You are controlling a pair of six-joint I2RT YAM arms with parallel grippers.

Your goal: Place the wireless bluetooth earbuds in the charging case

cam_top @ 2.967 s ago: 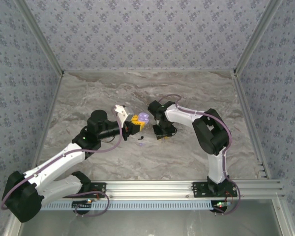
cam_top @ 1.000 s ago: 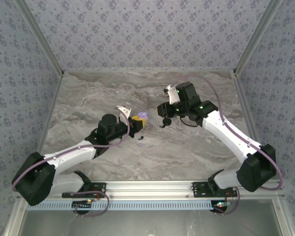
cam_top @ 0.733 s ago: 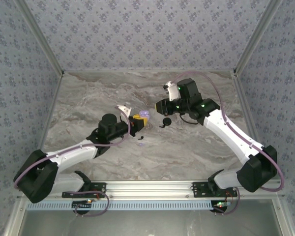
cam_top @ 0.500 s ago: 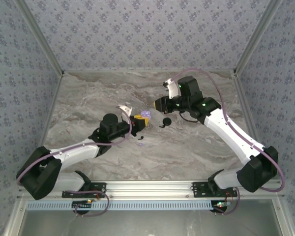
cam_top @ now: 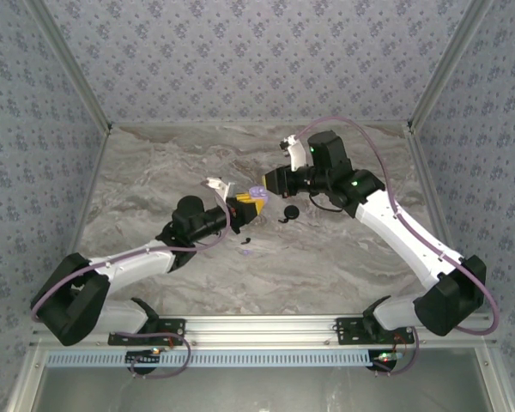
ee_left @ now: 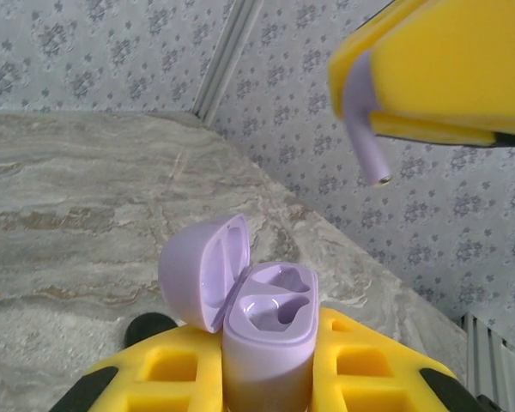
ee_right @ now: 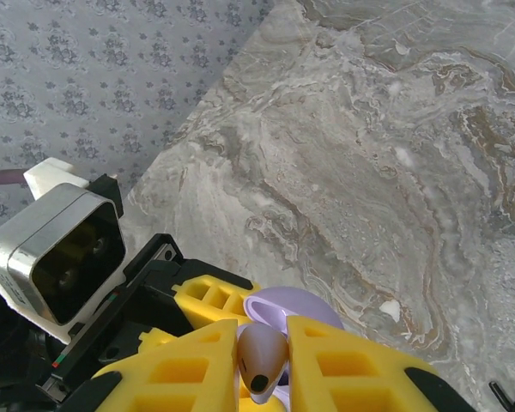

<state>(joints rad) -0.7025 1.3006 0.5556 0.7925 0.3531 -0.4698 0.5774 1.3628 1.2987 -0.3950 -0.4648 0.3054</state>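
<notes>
The marbled desk [cam_top: 154, 172] is bounded by patterned walls, with both arms reaching to its middle. The left gripper [cam_top: 250, 203] is observed closed on the lavender charging case [ee_left: 267, 330], which is clamped upright between the yellow fingers [ee_left: 360, 369] and held clear of the desk. The case's lid [ee_left: 201, 269] is seen hinged open to the left, and both moulded sockets are noted as vacant. The right gripper [cam_top: 271, 181] is positioned just beside and above the left one, closed on one lavender earbud [ee_right: 261, 355]. In the left wrist view the earbud's stem is seen projecting downward from the yellow pads, apart from the case and not in contact with it; in the right wrist view the earbud is seen lined up over the case. A black round case [cam_top: 290, 214] is recorded lying on the desk just right of the grippers. A dark earbud [cam_top: 247, 242] and a second lavender earbud [cam_top: 246, 251] are recorded lying close together on the desk, nearer the arm bases.
</notes>
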